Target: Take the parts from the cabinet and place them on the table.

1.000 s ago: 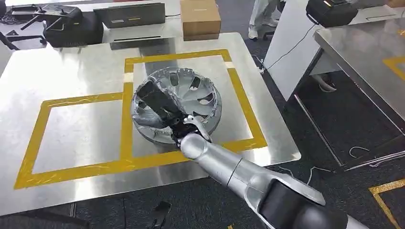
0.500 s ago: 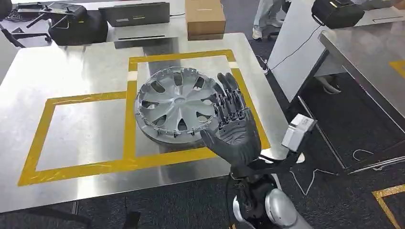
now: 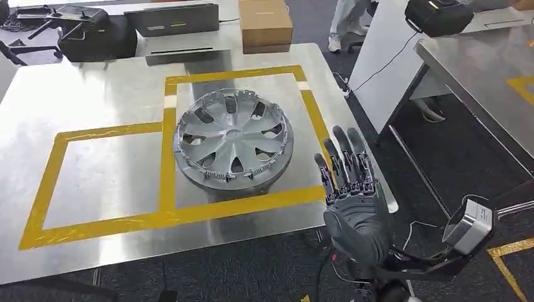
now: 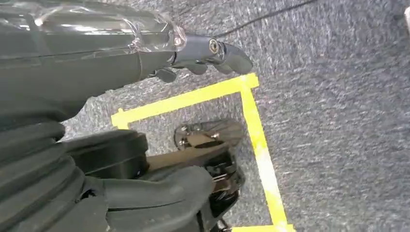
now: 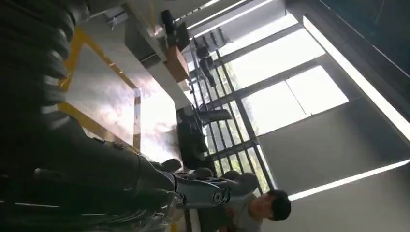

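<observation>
Dark-fingered and spread wide, the right hand (image 3: 352, 201) stands palm-up at the lower right of the head view, holding nothing, just off the metal table's (image 3: 94, 94) near right corner. Left of it and apart, the silver wheel cover (image 3: 233, 138) lies flat at frame centre inside the yellow tape outline (image 3: 167, 163). Over the carpet, the left hand (image 4: 203, 55) holds nothing, fingers loosely extended.

A cardboard box (image 3: 265, 25) sits at top centre beside a flat grey case (image 3: 173, 19), black equipment (image 3: 94, 34) occupies the upper left, and a person's legs (image 3: 348, 22) stand further right.
</observation>
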`<state>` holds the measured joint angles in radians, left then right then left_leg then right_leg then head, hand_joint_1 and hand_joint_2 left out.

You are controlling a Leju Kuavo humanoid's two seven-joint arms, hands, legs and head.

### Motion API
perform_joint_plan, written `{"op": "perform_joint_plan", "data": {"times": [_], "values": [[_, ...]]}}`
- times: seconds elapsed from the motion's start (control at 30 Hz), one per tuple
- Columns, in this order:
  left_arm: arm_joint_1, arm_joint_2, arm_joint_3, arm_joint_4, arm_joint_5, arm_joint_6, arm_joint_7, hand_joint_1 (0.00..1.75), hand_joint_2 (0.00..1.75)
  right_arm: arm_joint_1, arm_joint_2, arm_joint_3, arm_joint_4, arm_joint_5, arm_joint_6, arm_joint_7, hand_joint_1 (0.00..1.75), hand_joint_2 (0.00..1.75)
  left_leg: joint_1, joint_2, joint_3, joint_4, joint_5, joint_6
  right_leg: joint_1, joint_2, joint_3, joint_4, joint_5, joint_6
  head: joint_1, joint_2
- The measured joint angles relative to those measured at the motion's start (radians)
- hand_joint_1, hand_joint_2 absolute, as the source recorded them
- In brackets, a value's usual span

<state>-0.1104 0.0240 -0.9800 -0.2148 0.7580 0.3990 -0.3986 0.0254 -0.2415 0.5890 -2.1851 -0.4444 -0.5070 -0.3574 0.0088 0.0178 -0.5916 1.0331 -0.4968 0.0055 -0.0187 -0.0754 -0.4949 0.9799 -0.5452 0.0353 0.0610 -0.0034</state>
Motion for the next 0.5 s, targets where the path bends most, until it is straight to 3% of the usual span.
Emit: {"op": "perform_joint_plan", "data": {"times": [0.23,0.5], "values": [[0.002,-0.003,0.005,0.0,0.02,-0.006,0.008,0.0,0.0,0.017,-0.025,0.004,-0.011,0.058,-0.015,0.022,0.0,1.75,0.0,0.003,0.001,0.0,0.0,0.0,0.0,0.002,0.0,0.0,0.001,0.001,0.0,0.0],[0.005,-0.009,0.042,0.0,0.056,0.002,-0.007,0.0,0.0,0.038,-0.042,0.019,-0.027,0.122,-0.072,0.057,0.0,1.75,-0.013,0.012,0.0,0.002,-0.008,0.013,-0.01,0.006,0.002,-0.004,0.006,0.011,-0.006,0.0]]}}
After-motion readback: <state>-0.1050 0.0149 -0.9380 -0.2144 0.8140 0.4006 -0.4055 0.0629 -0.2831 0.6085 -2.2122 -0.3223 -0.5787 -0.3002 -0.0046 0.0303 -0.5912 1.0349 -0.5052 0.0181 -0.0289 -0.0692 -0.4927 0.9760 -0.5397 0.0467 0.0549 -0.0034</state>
